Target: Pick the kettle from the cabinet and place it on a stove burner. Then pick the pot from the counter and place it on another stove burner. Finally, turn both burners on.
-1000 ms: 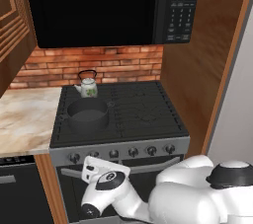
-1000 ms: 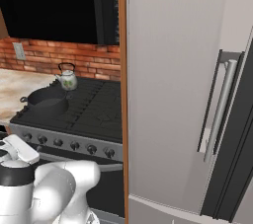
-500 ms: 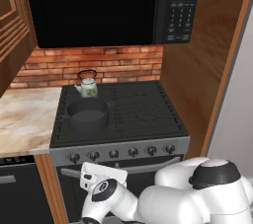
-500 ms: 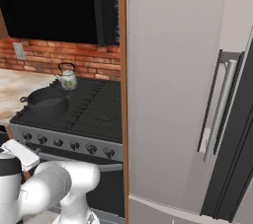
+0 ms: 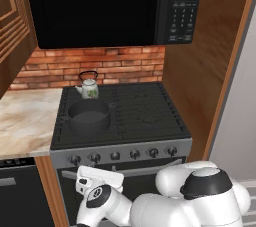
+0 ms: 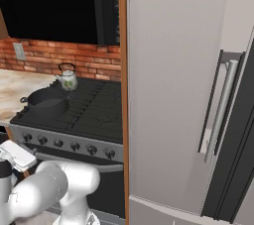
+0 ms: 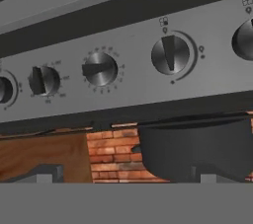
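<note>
The whitish kettle [image 5: 90,88] [image 6: 68,81] stands upright on the back left burner of the black cooktop [image 5: 145,113]. In front of it the dark pot [image 5: 89,116] [image 6: 47,101] [image 7: 197,149] rests on the front left burner. My gripper [image 5: 100,178] [image 6: 17,154] hangs low in front of the steel knob front, below the left knobs [image 5: 95,157], holding nothing. Its fingertips are hidden. The hand view is rolled over and looks closely at the row of knobs [image 7: 169,54], with a second knob [image 7: 100,69] beside the first. The wooden cabinet [image 5: 12,26] is at the upper left.
A black microwave [image 5: 100,6] hangs over the stove. The marble counter [image 5: 25,121] lies to the left, with a brick wall [image 5: 125,66] behind it. A wooden panel [image 5: 200,81] and a grey fridge [image 6: 198,95] close off the right. The oven door [image 5: 150,171] is below the knobs.
The arm's elbow has swung left and sunk lower, while the hand has stayed close before the knob front. Kettle and pot have not moved.
</note>
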